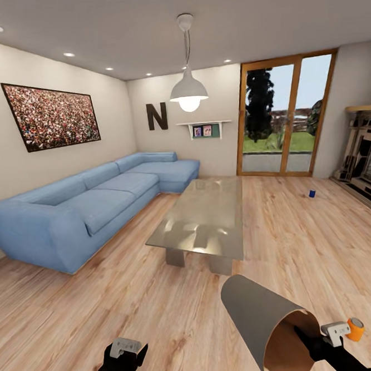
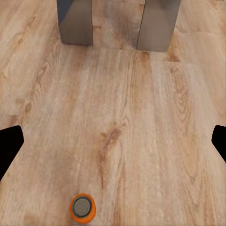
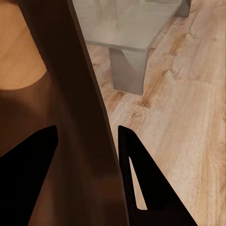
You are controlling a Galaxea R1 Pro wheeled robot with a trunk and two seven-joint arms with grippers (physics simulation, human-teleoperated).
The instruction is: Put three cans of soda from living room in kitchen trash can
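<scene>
Grey-walled, the bin [image 1: 263, 319] hangs tilted from our right gripper [image 3: 87, 155], clamped on its rim. Our left gripper [image 2: 113, 141] is spread above an orange can [image 2: 82, 208]; another sits by the rim [image 1: 356, 328], seemingly outside. A blue can [image 1: 312, 194] waits far off; none looks binned.

Bright, even light fills the room; the lit pendant lamp [image 1: 188, 91] glows above the glass table [image 1: 202, 217], whose top shows soft glare. Straight lines stay straight toward the head view's edges.
</scene>
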